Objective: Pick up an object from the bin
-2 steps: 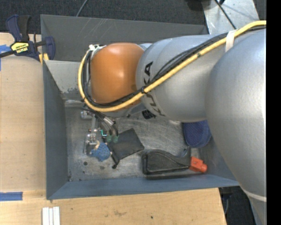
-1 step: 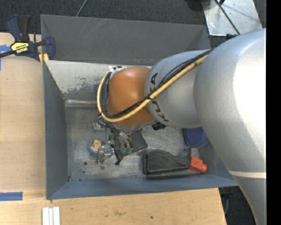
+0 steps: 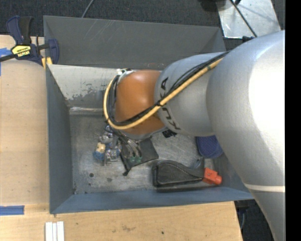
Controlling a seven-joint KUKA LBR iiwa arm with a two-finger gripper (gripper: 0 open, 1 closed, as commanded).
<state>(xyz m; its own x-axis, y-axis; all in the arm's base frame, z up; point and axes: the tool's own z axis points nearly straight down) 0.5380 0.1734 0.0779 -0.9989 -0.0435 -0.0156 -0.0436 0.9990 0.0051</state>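
Observation:
My gripper is low over the bin's floor, left of the middle, mostly hidden under the arm's orange cover. A small blue and yellow thing lies right by its left side. A flat black piece with a bit of green at its edge lies just right of the gripper, touching or nearly so. I cannot make out anything held.
A black tool with an orange end lies along the bin's front wall at the right. A blue rounded thing sits half under the arm at the right. The arm covers the bin's right and rear.

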